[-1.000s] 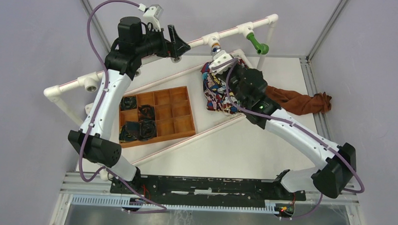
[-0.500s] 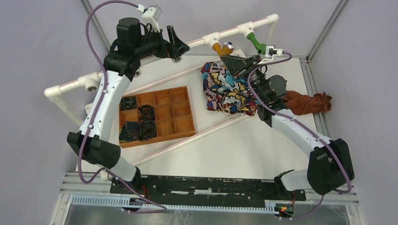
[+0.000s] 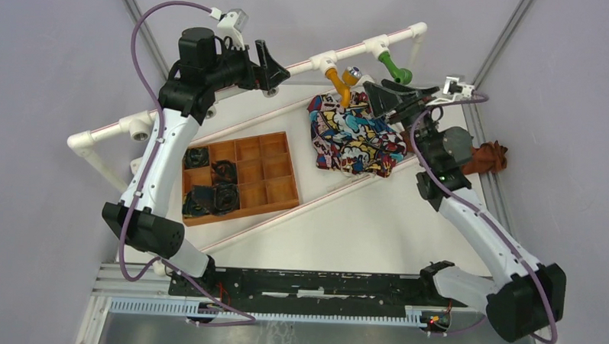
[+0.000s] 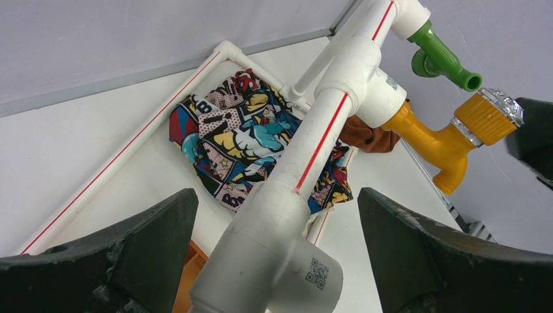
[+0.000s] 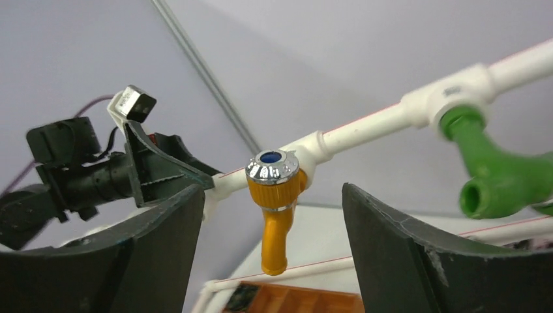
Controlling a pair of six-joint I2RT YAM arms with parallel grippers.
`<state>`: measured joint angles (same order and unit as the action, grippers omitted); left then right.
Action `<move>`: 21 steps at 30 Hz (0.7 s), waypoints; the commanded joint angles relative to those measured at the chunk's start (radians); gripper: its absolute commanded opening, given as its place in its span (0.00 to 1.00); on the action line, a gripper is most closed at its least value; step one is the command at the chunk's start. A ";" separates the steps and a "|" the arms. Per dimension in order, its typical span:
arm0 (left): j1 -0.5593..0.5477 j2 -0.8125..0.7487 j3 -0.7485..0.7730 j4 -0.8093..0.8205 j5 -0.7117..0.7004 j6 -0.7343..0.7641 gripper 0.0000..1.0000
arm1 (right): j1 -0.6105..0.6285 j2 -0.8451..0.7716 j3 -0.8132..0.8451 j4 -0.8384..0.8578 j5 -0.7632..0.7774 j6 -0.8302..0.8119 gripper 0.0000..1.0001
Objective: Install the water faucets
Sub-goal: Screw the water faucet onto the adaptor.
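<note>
Orange faucet (image 3: 340,79) sits in the pipe (image 4: 326,124), spout down: right gripper (image 3: 371,95) has let go, wide, and backed off. Green faucet (image 3: 395,68) is in too, so installing looks done; left gripper (image 3: 278,72) gapes wide.

The orange-yellow faucet (image 3: 337,80) and green faucet (image 3: 394,68) hung from the white pipe (image 3: 297,64) at twelve o'clock. The right gripper (image 3: 375,96) stood at the orange-yellow faucet's three o'clock, jaws apart.

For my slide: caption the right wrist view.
Open right gripper faces orange-yellow faucet and green faucet on the white pipe.
</note>
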<state>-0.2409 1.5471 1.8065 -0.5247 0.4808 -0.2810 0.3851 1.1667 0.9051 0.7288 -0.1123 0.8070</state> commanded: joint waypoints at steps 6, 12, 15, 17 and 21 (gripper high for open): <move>-0.008 -0.016 0.004 -0.036 0.025 -0.001 1.00 | 0.243 -0.174 0.202 -0.518 0.131 -1.296 0.81; -0.008 -0.013 0.020 -0.040 0.022 -0.003 1.00 | 0.444 -0.197 0.089 -0.459 0.456 -2.111 0.84; -0.008 -0.012 0.020 -0.040 0.021 -0.004 1.00 | 0.455 -0.174 -0.011 -0.288 0.576 -2.438 0.86; -0.008 -0.010 0.020 -0.040 0.023 -0.006 1.00 | 0.454 -0.151 -0.094 -0.107 0.604 -2.673 0.86; -0.007 -0.006 0.020 -0.040 0.028 -0.010 1.00 | 0.438 -0.082 -0.165 0.157 0.539 -2.904 0.85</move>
<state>-0.2409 1.5471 1.8069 -0.5251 0.4808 -0.2810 0.8345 1.0389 0.7803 0.5411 0.3912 -1.6497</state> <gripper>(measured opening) 0.994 0.853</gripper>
